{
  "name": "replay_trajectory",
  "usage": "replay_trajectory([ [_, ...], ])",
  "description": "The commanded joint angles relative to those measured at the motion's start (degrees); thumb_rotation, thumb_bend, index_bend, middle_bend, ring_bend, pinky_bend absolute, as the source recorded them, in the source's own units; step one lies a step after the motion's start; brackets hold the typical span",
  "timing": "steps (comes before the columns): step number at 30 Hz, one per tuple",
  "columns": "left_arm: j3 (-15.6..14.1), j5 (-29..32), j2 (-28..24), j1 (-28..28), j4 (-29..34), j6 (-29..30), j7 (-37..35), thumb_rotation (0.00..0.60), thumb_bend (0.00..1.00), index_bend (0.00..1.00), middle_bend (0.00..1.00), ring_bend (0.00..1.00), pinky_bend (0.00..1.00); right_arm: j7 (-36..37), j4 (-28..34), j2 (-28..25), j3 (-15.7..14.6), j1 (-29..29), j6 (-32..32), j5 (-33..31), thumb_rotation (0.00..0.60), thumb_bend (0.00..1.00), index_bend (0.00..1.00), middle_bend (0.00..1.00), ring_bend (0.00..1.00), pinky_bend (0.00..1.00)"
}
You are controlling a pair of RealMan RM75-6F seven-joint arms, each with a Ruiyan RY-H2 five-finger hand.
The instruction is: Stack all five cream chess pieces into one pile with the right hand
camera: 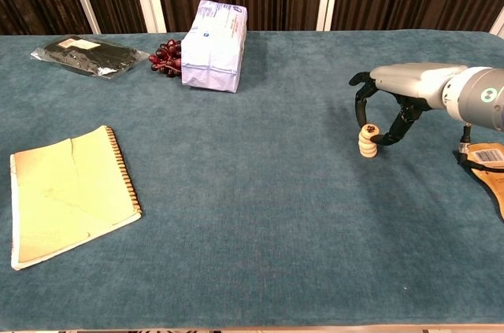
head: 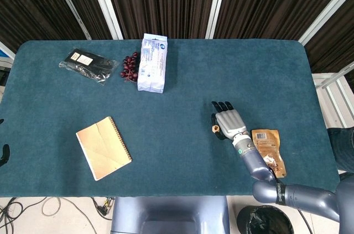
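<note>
Cream chess pieces [camera: 368,142] stand as one short pile on the bench [camera: 260,191], at about four o'clock from its centre in the head view. The right hand [camera: 386,116] arches over the pile, thumb and fingers closed on the top piece, which appears seated on the stack. No loose cream pieces show anywhere else, so this looks like the last placement; the exact count in the pile is too small to tell. What seems left is letting go and lifting clear. Only the left hand's fingertips are in sight, at the left edge of the head view.
</note>
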State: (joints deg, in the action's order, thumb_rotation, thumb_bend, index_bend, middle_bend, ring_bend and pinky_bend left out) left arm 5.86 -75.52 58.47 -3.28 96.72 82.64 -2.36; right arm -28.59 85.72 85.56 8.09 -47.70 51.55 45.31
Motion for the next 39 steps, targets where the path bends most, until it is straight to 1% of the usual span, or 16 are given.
replay_trajectory([
  [1, 0.0, 0.0, 0.0, 0.0, 0.0, 0.0, 0.0, 0.6, 0.48, 0.17, 0.0, 0.0, 0.0, -0.1, -0.2, 0.2, 0.1, -0.2, -0.1, -0.2, 0.6, 0.41, 0.53, 0.0, 0.0, 0.0],
  [12, 0.0, 0.1, 0.0, 0.0, 0.0, -0.1, 0.0, 0.6, 0.48, 0.17, 0.0, 0.0, 0.0, -0.6, -1.1, 0.6, 0.2, -0.8, -0.4, -1.3, 0.6, 0.41, 0.53, 0.0, 0.0, 0.0],
  [16, 0.1, 0.1, -0.1, -0.1, 0.0, -0.1, -0.2, 0.6, 0.48, 0.17, 0.0, 0.0, 0.0, -0.6, -1.0, 0.5, 0.1, -0.8, -0.4, -1.6, 0.6, 0.41, 0.49, 0.0, 0.0, 0.0],
  [24, 0.0, -0.5, 0.0, -0.1, -0.2, 0.1, -0.5, 0.6, 0.48, 0.17, 0.0, 0.0, 0.0, -0.6, -1.0, 0.4, -0.1, -0.9, -0.6, -1.9, 0.6, 0.41, 0.48, 0.0, 0.0, 0.0],
  [35, -0.1, -0.6, 0.0, -0.1, -0.3, 0.1, -0.5, 0.6, 0.49, 0.17, 0.0, 0.0, 0.0, -0.9, -0.8, 0.2, -0.3, -1.0, -0.6, -2.4, 0.6, 0.41, 0.42, 0.0, 0.0, 0.0],
  [39, -0.1, -0.6, 0.0, -0.1, -0.3, 0.0, -0.5, 0.6, 0.49, 0.17, 0.0, 0.0, 0.0, -1.0, -0.7, 0.0, -0.3, -1.1, -0.5, -2.6, 0.6, 0.41, 0.41, 0.0, 0.0, 0.0],
])
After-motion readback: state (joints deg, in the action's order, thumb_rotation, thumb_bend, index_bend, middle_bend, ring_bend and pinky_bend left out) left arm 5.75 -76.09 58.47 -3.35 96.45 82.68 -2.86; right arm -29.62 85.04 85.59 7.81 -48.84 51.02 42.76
